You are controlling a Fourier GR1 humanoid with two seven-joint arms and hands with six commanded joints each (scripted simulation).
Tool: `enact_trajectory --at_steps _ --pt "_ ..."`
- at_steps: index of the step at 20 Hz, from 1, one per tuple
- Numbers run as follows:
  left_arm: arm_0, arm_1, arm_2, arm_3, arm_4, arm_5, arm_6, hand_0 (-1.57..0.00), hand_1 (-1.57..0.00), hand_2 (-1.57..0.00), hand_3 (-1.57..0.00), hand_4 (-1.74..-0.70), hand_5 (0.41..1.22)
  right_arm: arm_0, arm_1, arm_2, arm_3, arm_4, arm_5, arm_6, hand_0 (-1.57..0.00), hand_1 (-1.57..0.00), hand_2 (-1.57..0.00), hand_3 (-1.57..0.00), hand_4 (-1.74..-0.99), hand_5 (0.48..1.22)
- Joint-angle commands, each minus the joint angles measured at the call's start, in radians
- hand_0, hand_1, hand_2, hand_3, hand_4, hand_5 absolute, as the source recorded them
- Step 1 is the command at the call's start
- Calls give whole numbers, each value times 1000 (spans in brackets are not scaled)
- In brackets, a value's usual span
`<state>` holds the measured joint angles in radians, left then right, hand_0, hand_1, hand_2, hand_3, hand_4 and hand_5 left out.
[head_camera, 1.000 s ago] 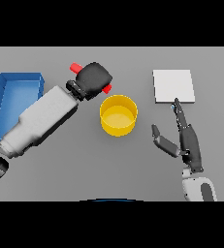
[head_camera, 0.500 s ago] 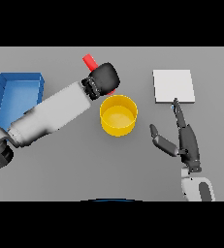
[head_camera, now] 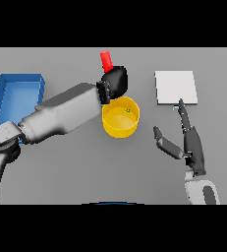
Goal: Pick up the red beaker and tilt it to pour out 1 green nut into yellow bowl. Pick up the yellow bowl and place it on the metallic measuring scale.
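My left hand is shut on the red beaker, which sticks up and back from the fist just behind the yellow bowl. The bowl stands at the table's middle, and a small green nut lies inside it near the far right wall. The left forearm crosses the bowl's left rim. The metallic measuring scale is a flat pale square to the bowl's right and further back. My right hand rests open in front of the scale, fingers straight and pointing at its near edge.
A blue tray lies at the table's left side, partly behind the left arm.
The left hand has carried the red beaker to the right and further back, beyond the bowl's far rim. A green nut now shows in the bowl. The right hand has not moved.
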<state>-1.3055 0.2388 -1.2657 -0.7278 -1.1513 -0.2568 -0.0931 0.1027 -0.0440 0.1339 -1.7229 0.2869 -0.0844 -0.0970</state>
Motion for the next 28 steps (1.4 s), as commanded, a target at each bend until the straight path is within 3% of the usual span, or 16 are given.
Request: enact_trajectory --at_steps 1,6,9,13,15,16,19,21,25,28 --pt "-13 -1 -17 1 -10 0 -3 -1571 -1571 -1571 -1571 -1731 1221 -1 5 9 -5 14 -5 10 1 1 1 1 -1159 632" --pt "-51 -27 -95 -15 -37 -17 14 -1571 -1571 -1571 -1571 -1720 1221 -6 3 -4 14 -2 -2 9 1 1 1 1 -1151 634" --pt "-128 -7 -105 18 -24 -8 -45 -1571 -1571 -1571 -1571 -1721 1221 5 15 3 3 -12 3 -5 1 1 1 1 -1153 636" --pt "-258 33 -84 92 1 32 -61 -1571 -1571 -1571 -1571 -1725 1221 -4 16 6 16 -10 5 -20 1 1 1 1 -1154 654" --pt "-314 65 -42 153 38 83 -57 -1571 -1571 -1571 -1179 -1731 1221 -3 17 12 19 2 -1 -35 1 1 1 1 -1160 660" --pt "-339 72 -6 201 68 88 -21 -1571 -1571 -1571 -1257 -1726 1221 -11 22 16 16 4 -2 -29 1 1 1 1 -1160 663" --pt "-396 108 137 333 216 96 8 -1571 -1571 -1571 -1410 -1729 1221 -12 10 3 21 -25 17 -38 1 1 1 1 -1156 658" --pt "-408 152 282 408 371 107 43 -1571 -1571 -1571 -1468 -1734 1221 -25 3 7 36 10 -1 -13 1 1 1 1 -1146 641" --pt "-376 254 504 512 637 155 132 -1571 -1571 -1571 -1394 -1738 1221 -37 13 12 34 2 -1 -24 1 1 1 1 -1129 625" --pt "-296 320 622 585 814 213 140 -1571 -1571 -1571 -1480 -1739 1221 -45 21 -2 47 -59 31 -44 1 1 1 1 -1083 625"
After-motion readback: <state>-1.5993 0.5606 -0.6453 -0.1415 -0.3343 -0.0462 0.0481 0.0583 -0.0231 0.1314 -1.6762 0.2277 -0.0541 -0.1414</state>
